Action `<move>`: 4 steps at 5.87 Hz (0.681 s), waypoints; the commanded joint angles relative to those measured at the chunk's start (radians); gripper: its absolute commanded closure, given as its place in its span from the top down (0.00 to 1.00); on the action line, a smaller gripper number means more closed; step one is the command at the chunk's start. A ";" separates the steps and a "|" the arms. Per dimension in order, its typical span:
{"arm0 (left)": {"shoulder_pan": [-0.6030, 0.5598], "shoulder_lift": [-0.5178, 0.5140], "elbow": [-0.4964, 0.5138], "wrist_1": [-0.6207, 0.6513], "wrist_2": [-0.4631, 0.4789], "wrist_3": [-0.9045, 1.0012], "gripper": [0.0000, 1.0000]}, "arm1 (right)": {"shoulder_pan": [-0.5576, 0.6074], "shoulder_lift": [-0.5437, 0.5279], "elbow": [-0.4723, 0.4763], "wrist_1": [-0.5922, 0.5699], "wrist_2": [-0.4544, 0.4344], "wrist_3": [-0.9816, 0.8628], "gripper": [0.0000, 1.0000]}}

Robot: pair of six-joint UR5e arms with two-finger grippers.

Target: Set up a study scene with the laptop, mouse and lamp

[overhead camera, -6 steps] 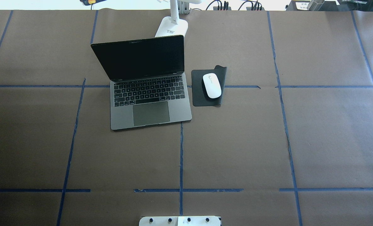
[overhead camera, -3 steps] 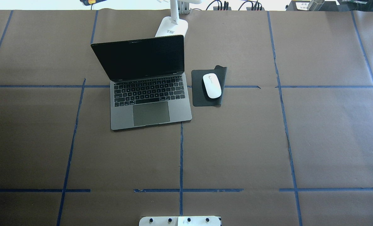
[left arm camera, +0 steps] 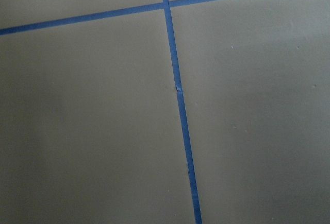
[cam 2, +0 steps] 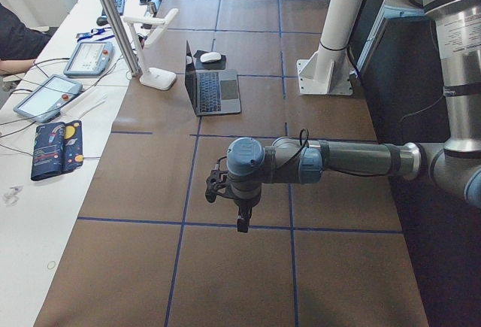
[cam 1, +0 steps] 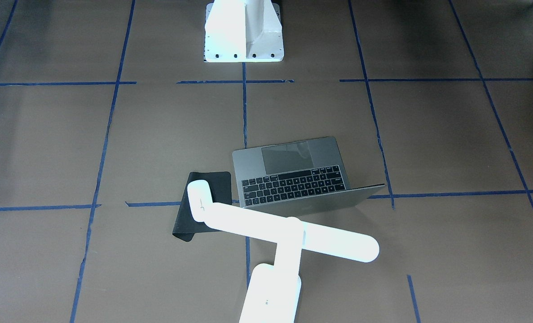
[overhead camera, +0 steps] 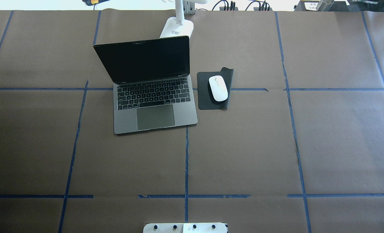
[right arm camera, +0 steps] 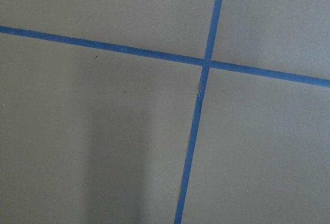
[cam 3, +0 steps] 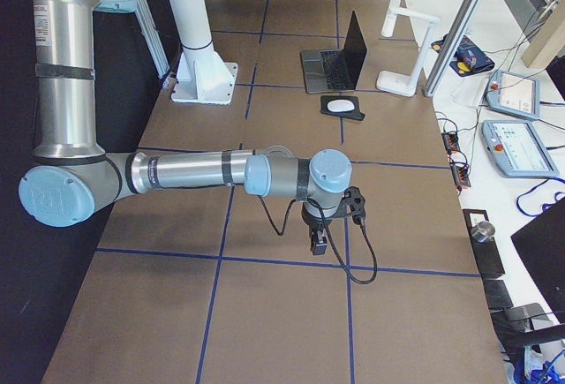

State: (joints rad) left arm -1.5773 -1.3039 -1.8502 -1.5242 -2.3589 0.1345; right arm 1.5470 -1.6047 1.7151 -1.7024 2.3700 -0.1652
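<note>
The grey laptop (overhead camera: 153, 94) stands open at the table's far middle, screen dark; it also shows in the front-facing view (cam 1: 293, 175). The white mouse (overhead camera: 218, 88) lies on a black mat (overhead camera: 204, 102) just right of the laptop. The white lamp's base (overhead camera: 177, 28) stands behind the laptop, and its bar head (cam 1: 293, 233) is up above the base. My left gripper (cam 2: 240, 222) hovers over the bare table's left end, far from these things. My right gripper (cam 3: 318, 244) hovers over the right end. I cannot tell whether either is open or shut. Both wrist views show only brown paper and blue tape.
The white boxy pedestal (cam 1: 244, 31) is bolted at the table's near edge by the robot (overhead camera: 185, 228). A side bench beyond the far edge holds control tablets (cam 2: 45, 94) and cables (cam 3: 521, 146). Metal posts (cam 2: 113, 19) stand near the lamp.
</note>
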 commanded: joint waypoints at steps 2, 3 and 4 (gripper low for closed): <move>-0.001 -0.003 -0.001 0.001 0.000 -0.004 1.00 | -0.001 -0.003 -0.005 0.029 0.000 0.001 1.00; -0.001 -0.003 0.000 0.001 0.001 -0.004 1.00 | -0.001 -0.003 -0.003 0.030 0.000 0.001 1.00; -0.001 -0.002 -0.006 0.001 0.001 -0.004 1.00 | -0.002 -0.006 -0.005 0.029 0.000 0.001 1.00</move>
State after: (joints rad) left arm -1.5787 -1.3062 -1.8522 -1.5233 -2.3582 0.1301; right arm 1.5455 -1.6087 1.7113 -1.6733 2.3700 -0.1641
